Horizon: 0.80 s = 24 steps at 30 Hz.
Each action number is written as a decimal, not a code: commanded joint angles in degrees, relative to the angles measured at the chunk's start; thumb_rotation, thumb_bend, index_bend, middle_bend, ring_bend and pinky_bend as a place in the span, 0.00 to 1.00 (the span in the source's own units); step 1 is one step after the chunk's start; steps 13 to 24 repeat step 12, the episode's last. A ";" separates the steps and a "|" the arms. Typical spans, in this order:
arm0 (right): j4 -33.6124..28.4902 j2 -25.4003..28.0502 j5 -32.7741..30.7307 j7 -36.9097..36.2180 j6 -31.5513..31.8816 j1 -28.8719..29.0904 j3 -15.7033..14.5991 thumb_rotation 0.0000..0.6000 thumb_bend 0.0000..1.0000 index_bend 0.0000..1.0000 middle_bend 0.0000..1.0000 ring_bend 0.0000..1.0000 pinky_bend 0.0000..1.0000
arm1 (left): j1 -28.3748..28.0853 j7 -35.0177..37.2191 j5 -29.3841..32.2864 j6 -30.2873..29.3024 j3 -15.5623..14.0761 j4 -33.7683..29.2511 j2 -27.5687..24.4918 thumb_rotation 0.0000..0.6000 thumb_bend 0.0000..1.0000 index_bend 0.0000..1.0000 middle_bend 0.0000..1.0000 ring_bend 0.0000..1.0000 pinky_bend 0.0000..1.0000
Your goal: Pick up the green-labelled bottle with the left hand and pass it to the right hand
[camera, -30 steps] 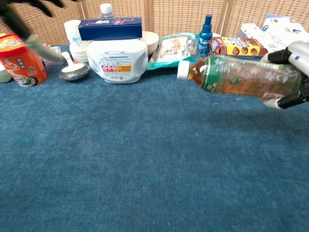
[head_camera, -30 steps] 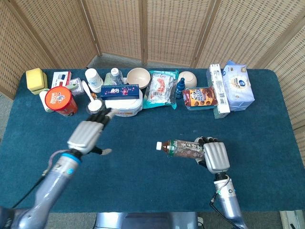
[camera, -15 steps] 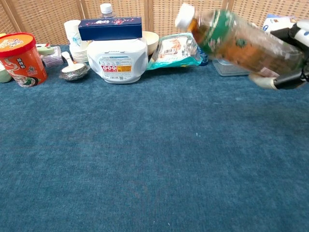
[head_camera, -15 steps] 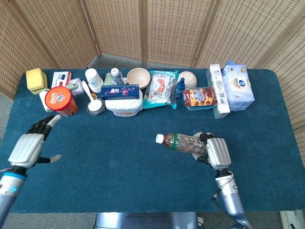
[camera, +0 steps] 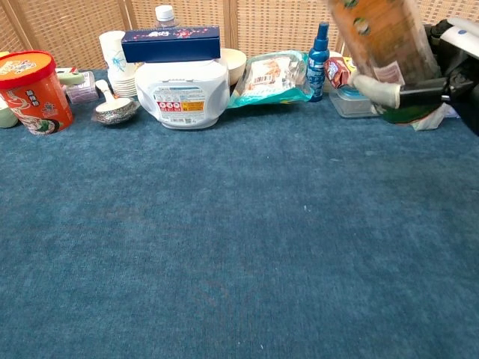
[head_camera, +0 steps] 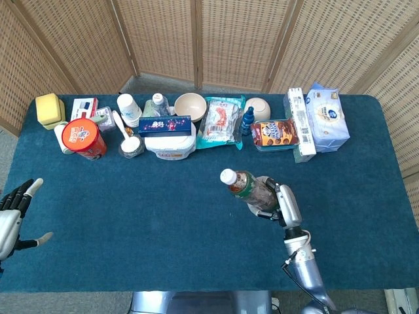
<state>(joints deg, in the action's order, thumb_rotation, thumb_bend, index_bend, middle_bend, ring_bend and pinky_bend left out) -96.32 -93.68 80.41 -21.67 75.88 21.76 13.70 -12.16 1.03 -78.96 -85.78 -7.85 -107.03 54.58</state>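
The green-labelled bottle (head_camera: 246,187) of brown tea has a white cap and leans up to the left, above the cloth. My right hand (head_camera: 283,205) grips its lower body. In the chest view the bottle (camera: 378,41) rises past the top edge, held by my right hand (camera: 441,78) at the far right. My left hand (head_camera: 13,216) hangs with fingers spread and nothing in it at the far left edge of the head view, over the table's left side. It does not show in the chest view.
Along the back of the blue table (head_camera: 163,216) stand an orange noodle cup (head_camera: 83,138), a white tub (head_camera: 169,145) with a dark blue box on it, a bowl (head_camera: 190,104), a snack bag (head_camera: 221,122), a blue spray bottle (head_camera: 247,122), biscuits (head_camera: 275,133) and tissue packs (head_camera: 327,116).
My right hand has tilted the bottle from lying sideways to nearly upright. My left hand has drawn back from the table's middle to the far left edge, empty.
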 commanded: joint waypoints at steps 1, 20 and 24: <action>1.29 -1.00 0.50 -7.67 -1.05 0.33 0.45 1.00 0.82 0.65 0.52 0.43 0.51 | 0.65 0.52 -0.86 0.11 0.52 0.25 -0.15 1.00 0.00 0.00 0.00 0.00 0.08; 1.93 -2.49 1.12 -13.25 -0.32 0.46 0.67 1.00 0.82 0.65 0.52 0.42 0.50 | 1.77 1.06 -1.67 1.56 2.19 0.37 -0.59 1.00 0.00 0.00 0.00 0.00 0.08; 1.93 -2.49 1.12 -13.25 -0.32 0.46 0.67 1.00 0.82 0.65 0.52 0.42 0.50 | 1.77 1.06 -1.67 1.56 2.19 0.37 -0.59 1.00 0.00 0.00 0.00 0.00 0.08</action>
